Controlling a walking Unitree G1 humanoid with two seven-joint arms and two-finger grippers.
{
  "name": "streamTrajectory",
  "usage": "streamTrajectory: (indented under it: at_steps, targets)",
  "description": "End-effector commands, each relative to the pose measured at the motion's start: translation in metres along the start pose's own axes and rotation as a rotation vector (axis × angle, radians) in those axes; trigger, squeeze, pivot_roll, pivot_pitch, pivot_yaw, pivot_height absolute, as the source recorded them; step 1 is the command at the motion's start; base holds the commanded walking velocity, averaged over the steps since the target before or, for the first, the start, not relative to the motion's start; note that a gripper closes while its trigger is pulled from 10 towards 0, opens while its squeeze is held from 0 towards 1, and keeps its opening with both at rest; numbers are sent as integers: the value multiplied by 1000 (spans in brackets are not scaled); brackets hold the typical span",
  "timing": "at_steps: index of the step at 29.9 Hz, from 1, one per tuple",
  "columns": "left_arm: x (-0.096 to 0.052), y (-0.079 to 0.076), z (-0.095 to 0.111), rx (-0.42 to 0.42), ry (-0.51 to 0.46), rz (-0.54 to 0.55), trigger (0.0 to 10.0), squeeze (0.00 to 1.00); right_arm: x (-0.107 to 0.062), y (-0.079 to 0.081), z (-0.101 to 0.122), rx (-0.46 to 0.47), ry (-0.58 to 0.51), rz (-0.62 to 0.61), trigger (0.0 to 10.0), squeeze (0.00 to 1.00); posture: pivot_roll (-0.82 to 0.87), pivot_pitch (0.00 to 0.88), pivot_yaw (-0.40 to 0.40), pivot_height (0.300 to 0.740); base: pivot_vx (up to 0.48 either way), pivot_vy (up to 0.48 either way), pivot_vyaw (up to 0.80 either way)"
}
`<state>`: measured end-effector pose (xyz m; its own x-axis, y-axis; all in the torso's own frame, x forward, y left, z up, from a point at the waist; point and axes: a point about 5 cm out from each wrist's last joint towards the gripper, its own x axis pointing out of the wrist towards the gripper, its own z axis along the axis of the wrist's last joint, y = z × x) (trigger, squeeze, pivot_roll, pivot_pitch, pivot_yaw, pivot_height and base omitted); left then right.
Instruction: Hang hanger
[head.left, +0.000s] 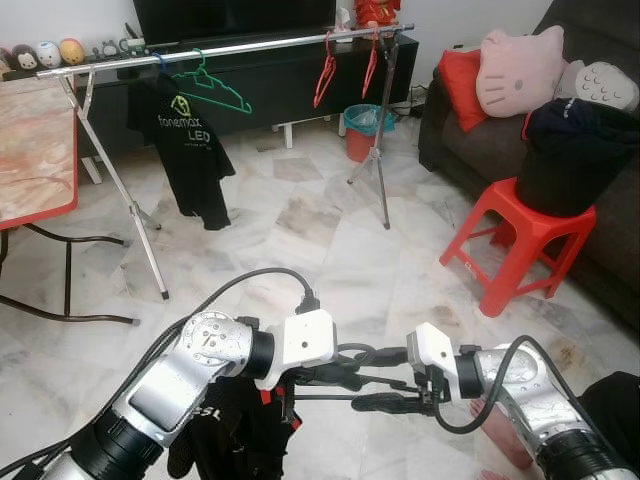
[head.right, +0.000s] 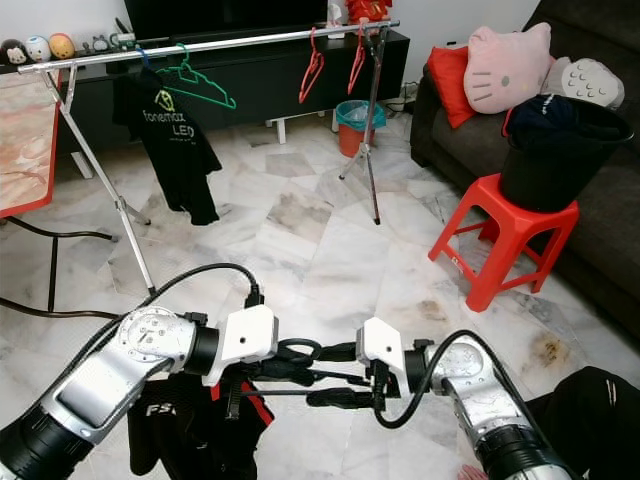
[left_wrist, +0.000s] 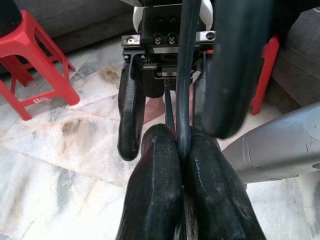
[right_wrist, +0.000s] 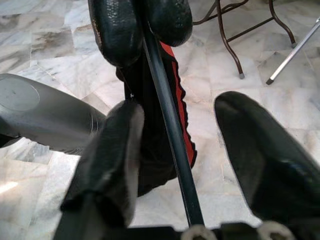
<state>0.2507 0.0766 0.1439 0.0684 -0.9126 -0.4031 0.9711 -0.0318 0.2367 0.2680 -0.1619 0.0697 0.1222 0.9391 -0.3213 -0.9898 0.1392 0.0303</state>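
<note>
Hanger (head.left: 330, 394) with a black shirt (head.left: 235, 435) sits low between both arms, far from the rail (head.left: 230, 48). A black bucket (head.left: 570, 155) holds dark clothes.

Left pincer (left_wrist: 181, 150) pinches its thin bar tight.

Right pincer (right_wrist: 172, 137) is wide open around the bar. It looks light, stiff and slippery.

2 silver, cylindrical arms are seen, each w/ a white block at the wrist. The left gripper (head.left: 372, 355) and right gripper (head.left: 367, 402) are each fitted w/ 2 long, rounded black fingers (left_wrist: 156, 200). Black cables are looped along both forearms. A round silver joint cap w/ small screws is mounted on the left arm.
</note>
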Motion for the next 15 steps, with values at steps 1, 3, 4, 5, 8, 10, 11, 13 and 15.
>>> streamTrajectory:
  at_steps: [1,3,4,5,8,10,11,13,15]
  targets:
    - [0,3,10,43,-5,-1,10000,0,-3,-5,4,-8,-21,-29,0,0,-22,0,-40,740,0,0,0]
    - [0,3,11,43,-5,0,10000,0,-3,-5,4,-8,-22,-28,0,0,-22,0,-40,740,0,0,0]
    - [0,3,11,44,-6,0,10000,0,-3,-5,4,-8,-23,-28,0,0,-22,0,-40,740,0,0,0]
    - [1,4,11,44,-6,1,10000,0,-3,-6,4,-5,-23,-27,0,0,-22,0,-40,740,0,0,0]
    - [1,4,11,44,-7,3,10000,0,-3,-6,4,-4,-22,-25,0,0,-22,0,-40,740,0,0,0]
    - [1,4,11,44,-7,5,10000,0,-2,-5,3,-1,-20,-23,0,0,-22,0,-40,740,0,0,0]
    - [1,5,11,44,-6,5,10000,0,-2,-5,3,0,-19,-23,0,0,-21,0,-40,740,0,0,0]
    - [0,5,11,43,-5,7,10000,0,-2,-5,3,3,-21,-21,0,0,-21,0,-40,740,0,0,0]
    - [0,5,11,43,-5,8,10000,0,-2,-5,2,5,-20,-16,0,0,-22,0,-41,740,0,0,0]
